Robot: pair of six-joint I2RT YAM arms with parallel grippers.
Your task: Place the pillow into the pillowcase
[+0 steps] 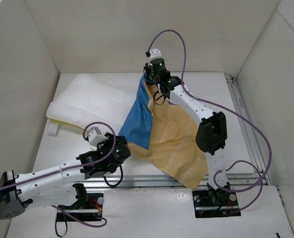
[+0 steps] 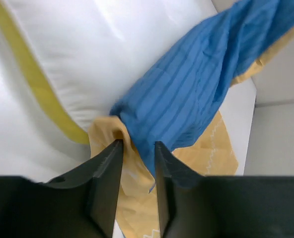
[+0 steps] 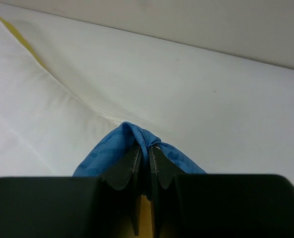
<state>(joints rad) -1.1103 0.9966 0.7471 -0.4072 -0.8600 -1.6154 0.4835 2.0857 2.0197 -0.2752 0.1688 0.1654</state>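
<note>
Closest to the lens, the left pincer (image 2: 138, 146) has its black jaws a little apart. A corner of the pillowcase (image 1: 172, 139) shows in the gap, and nothing shows the cloth being pinched. The right pincer (image 3: 144, 147) is pressed together on a bunched blue fold of the pillowcase at 12 o'clock on the desk (image 1: 221, 94).

The pillow (image 1: 92, 99) lies flat toward 10 o'clock, outside the case, with its yellow piping (image 2: 42, 94) along the near edge. The pillowcase spreads from the centre down to 5 o'clock, mostly its yellow-orange face up, with a blue panel folded over on the left. White walls (image 1: 137, 34) close in the desk, and purple cables (image 1: 258, 134) loop round the right side.

The blue panel covers the pillow's right end, and the right arm (image 1: 206, 124) hides a strip of the cloth. The opening of the case cannot be made out, and a white print shows on the yellow-orange face.

The left arm (image 1: 52, 176) lies low, stretched from 7 o'clock toward the centre. The right arm rises from 5 o'clock, bends at the elbow and reaches to 12 o'clock.
</note>
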